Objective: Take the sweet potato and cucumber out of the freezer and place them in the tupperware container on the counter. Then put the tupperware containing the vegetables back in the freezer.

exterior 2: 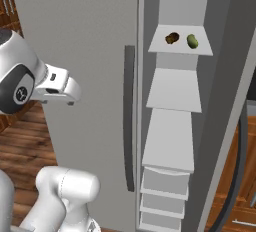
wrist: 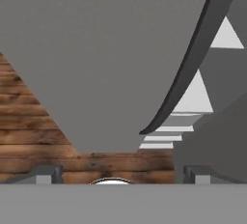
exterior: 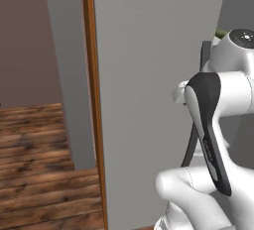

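The freezer (exterior 2: 80, 36) stands tall and grey, and beside its big flat door (exterior: 149, 75) the inside lies open. On an upper pale shelf (exterior 2: 175, 93) sit the orange-brown sweet potato (exterior 2: 172, 38) and, just right of it, the green cucumber (exterior 2: 192, 41). My gripper (wrist: 120, 177) is open with nothing between its fingertips (wrist: 46, 175). It hangs close in front of the door (wrist: 106, 49), left of the dark curved edge strip (wrist: 193, 59) and well below the vegetables. The tupperware container and the counter are out of view.
A swung-out grey door panel (exterior 2: 232, 101) borders the shelves on the right. Pale drawers (exterior 2: 165, 186) fill the freezer's bottom. A brown wooden strip (exterior: 92, 75) and a grey panel (exterior: 69, 75) stand left of the door, over wooden flooring (exterior: 39, 140).
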